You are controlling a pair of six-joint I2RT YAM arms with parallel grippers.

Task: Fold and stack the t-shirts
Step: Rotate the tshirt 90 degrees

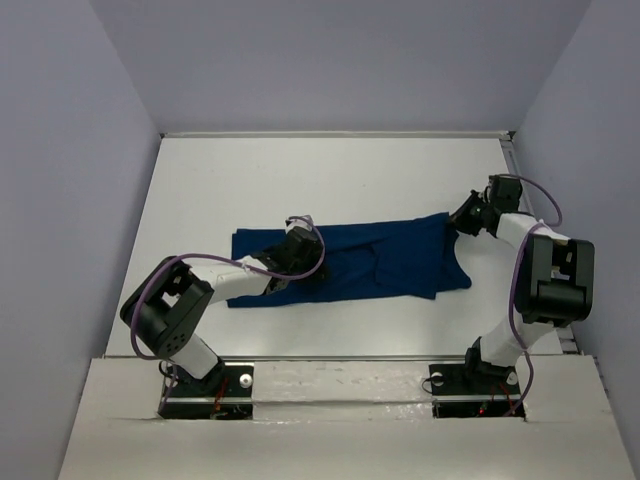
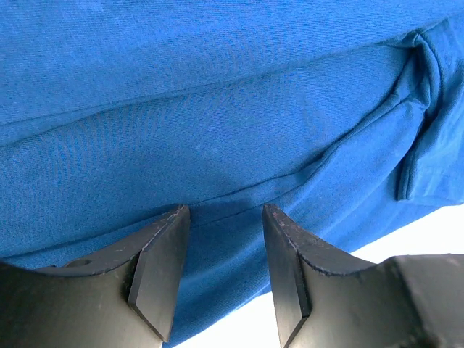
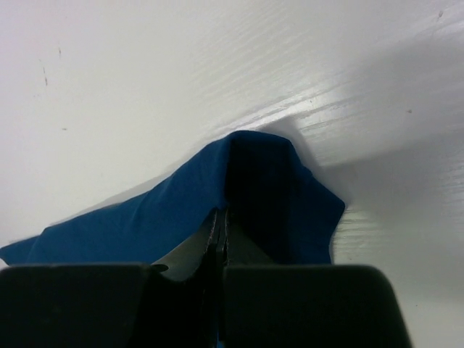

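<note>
**Left arm.** The left end effector [image 1: 298,243] is positioned over the left-hand part of the t-shirt [image 1: 385,262], on the half of the garment nearer the left wall. In the left wrist view its two fingers [image 2: 161,264] stand partly open, with a clear gap between them. The fingertips sit at the surface of the blue cloth [image 2: 217,109], beside a long seam or fold line. Whether the tips press on the cloth or stop just above it cannot be determined. No cloth is caught between the fingers. A strip of white bench [image 2: 409,235] shows at the lower right of that view, past the edge of the garment.

**T-shirt.** The dark navy t-shirt lies flat near the middle of the bench [image 1: 330,170], spread as a long band running left to right. Only plain blue cloth faces upward. Folds and an overlapping layer are visible toward its right half.

**Right arm.** The right end effector [image 1: 463,214] is at the far right corner of the t-shirt. In the right wrist view its fingers [image 3: 220,230] are fully closed, with a fold of the blue cloth [image 3: 279,196] pinched between them. The gripped cloth rises into a small peak above the white bench [image 3: 145,87] and casts a shadow behind it.
</note>
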